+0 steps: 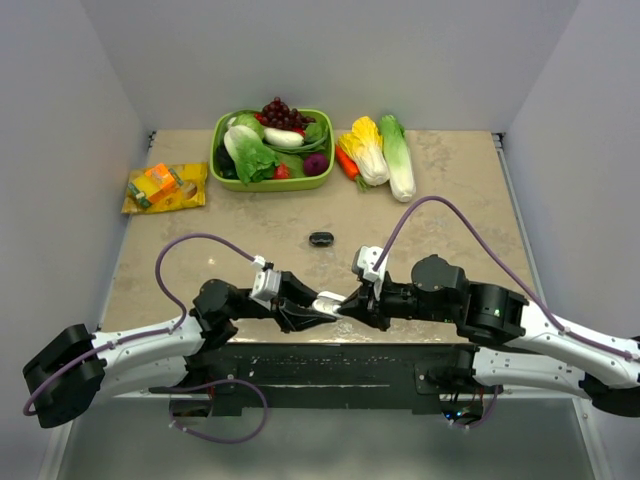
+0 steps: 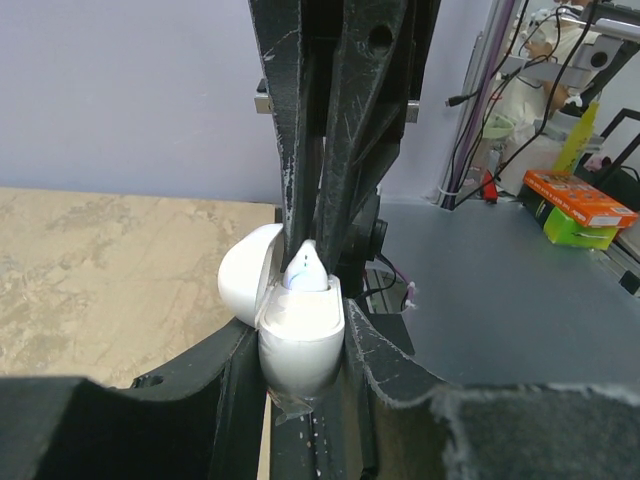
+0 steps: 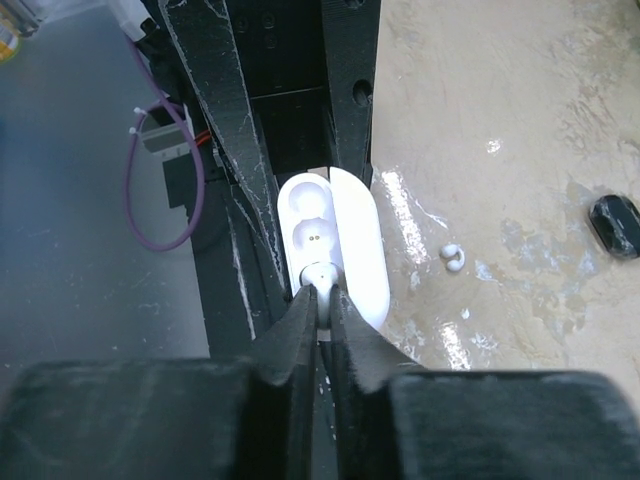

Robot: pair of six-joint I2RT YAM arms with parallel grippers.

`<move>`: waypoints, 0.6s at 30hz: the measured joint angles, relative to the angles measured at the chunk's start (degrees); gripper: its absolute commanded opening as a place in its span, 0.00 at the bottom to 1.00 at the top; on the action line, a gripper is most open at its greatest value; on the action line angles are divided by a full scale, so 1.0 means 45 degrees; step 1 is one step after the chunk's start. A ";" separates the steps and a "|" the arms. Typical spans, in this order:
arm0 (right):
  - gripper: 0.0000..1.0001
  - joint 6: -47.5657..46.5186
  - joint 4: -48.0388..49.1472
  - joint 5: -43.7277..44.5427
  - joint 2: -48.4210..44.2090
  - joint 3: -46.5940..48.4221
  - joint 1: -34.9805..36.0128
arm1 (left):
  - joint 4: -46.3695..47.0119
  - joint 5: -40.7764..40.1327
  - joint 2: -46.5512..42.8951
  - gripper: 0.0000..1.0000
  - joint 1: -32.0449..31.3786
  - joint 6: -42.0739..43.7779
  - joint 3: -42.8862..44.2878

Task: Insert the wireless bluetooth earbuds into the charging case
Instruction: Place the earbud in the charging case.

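Note:
My left gripper (image 1: 318,306) (image 2: 303,385) is shut on a white charging case (image 2: 300,345) (image 3: 350,235) and holds it upright with its lid open. My right gripper (image 1: 347,305) (image 3: 320,300) is shut on a white earbud (image 3: 318,274), whose tip sits in the case's near socket. That earbud also shows in the left wrist view (image 2: 307,272), sticking out of the case top. The far socket (image 3: 316,235) is empty. A second white earbud (image 3: 453,258) lies on the table beside the case. No black earbuds are in view.
A small black oval case (image 1: 321,239) (image 3: 615,225) lies mid-table. A green basket (image 1: 225,165) of vegetables stands at the back. Loose vegetables (image 1: 380,150) lie to its right and snack packets (image 1: 165,187) to its left. Both grippers meet near the table's front edge.

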 measured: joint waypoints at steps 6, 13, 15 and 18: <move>0.47 0.0389 0.0015 0.0049 -0.0102 -0.0005 0.0073 | -0.0005 -0.0233 -0.0005 0.00 0.0010 0.0015 0.0078; 0.52 0.0840 0.0078 0.1428 -0.1273 -0.0034 0.0092 | 0.0189 -0.0816 -0.0034 0.00 0.0000 0.0199 -0.0194; 0.53 0.1127 0.0243 0.2574 -0.2093 -0.0049 0.0073 | 0.0194 -0.1044 -0.0209 0.00 -0.0015 0.0243 -0.0515; 0.53 0.1753 0.0816 0.4843 -0.3133 -0.0272 0.0024 | 0.0044 -0.1433 -0.0743 0.00 -0.0015 0.0301 -0.0908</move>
